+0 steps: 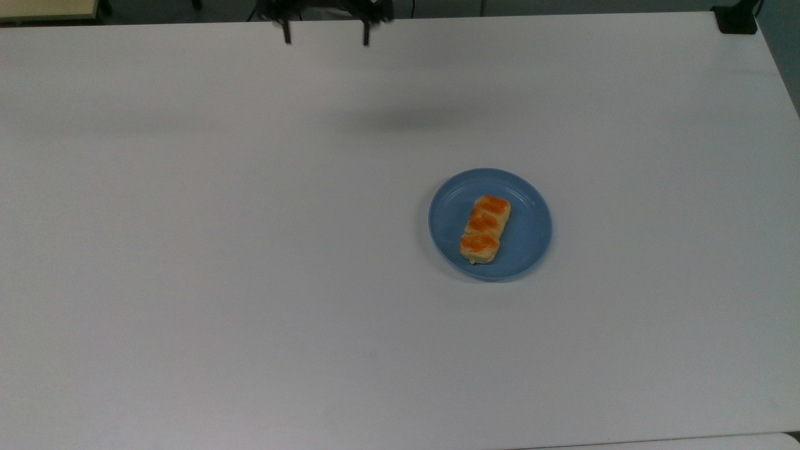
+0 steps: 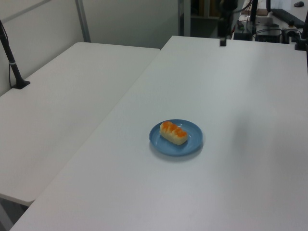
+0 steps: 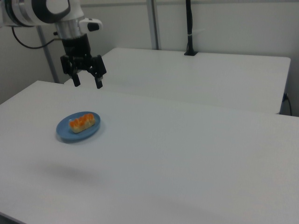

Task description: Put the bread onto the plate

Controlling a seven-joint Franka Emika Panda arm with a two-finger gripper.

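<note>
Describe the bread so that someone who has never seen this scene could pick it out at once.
On the big white table, find the round blue plate, right of centre in the top view. The bread lies inside it, a small oblong pale-yellow bun. Its orange-brown glazed lumps set it apart from the plain plate.

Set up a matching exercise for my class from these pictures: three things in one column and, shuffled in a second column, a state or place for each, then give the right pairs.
Column 1:
1. bread
2. plate
3. gripper

Column 2:
A. round and blue, resting on the white table
B. open, raised above the table, holding nothing
C. lying on the plate, orange-glazed on top

Pairs: 1-C, 2-A, 3-B
</note>
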